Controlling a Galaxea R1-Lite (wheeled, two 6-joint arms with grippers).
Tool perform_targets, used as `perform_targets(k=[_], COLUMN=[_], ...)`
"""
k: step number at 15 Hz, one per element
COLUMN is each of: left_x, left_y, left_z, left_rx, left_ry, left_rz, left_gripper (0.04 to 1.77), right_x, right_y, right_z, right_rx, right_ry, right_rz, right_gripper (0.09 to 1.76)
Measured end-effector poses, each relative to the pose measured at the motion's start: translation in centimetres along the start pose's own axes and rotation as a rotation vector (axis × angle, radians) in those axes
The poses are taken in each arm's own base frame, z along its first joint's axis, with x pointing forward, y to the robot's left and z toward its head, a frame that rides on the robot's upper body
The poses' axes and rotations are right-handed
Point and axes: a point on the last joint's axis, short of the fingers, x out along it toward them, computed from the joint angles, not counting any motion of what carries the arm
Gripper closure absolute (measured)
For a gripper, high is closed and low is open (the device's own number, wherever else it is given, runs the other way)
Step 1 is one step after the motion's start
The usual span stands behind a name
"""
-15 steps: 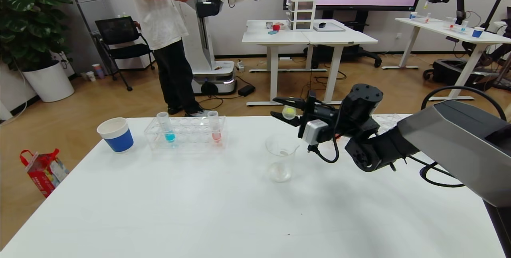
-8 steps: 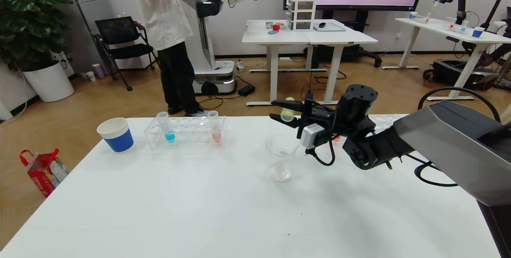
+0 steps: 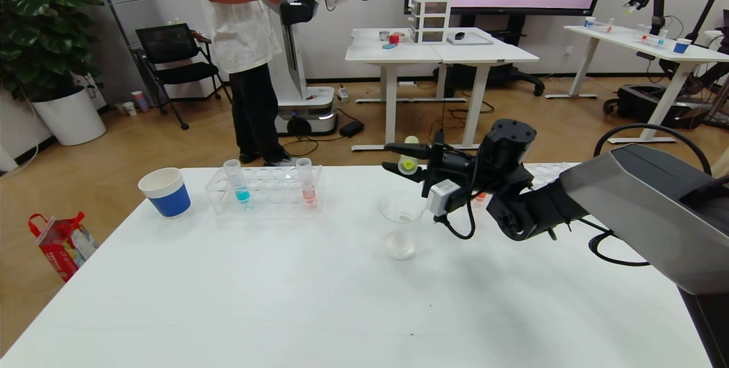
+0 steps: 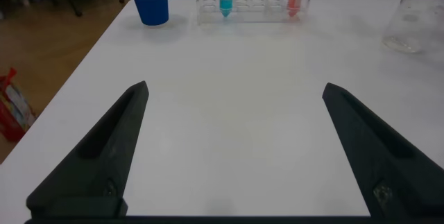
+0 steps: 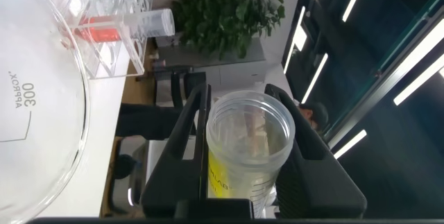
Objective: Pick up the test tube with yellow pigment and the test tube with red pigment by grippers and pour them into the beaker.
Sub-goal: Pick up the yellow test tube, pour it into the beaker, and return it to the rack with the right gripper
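My right gripper (image 3: 393,157) is shut on the test tube with yellow pigment (image 3: 408,162) and holds it tipped just above and behind the rim of the clear beaker (image 3: 401,225). In the right wrist view the tube (image 5: 250,148) sits between the fingers with its open mouth toward the camera and yellow liquid low inside, and the beaker rim (image 5: 73,78) is beside it. The test tube with red pigment (image 3: 308,183) stands in the clear rack (image 3: 265,191). My left gripper (image 4: 232,154) is open and empty, low over the table near its front.
A blue-liquid tube (image 3: 240,183) stands in the same rack. A blue-and-white paper cup (image 3: 165,191) is at the far left. A second clear rack (image 3: 549,171) lies behind my right arm. A person stands beyond the table.
My right gripper has shifted slightly left and rolled at the wrist, tipping the yellow tube further over the beaker. The person behind has leaned slightly to the right.
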Motion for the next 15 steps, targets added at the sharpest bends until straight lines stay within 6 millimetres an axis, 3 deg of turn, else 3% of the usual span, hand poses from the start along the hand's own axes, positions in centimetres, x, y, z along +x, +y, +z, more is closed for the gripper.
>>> perform_targets(k=[15], left_x=[0.00], left_y=[0.00], left_z=[0.00], left_rx=[0.000], left_ry=[0.000], left_rz=[0.000], left_gripper=[0.06], right_x=[0.50], right_y=[0.07], right_z=[0.36], right_rx=[-0.127], right_ry=[-0.018], right_rz=[-0.001], right_gripper=[1.32])
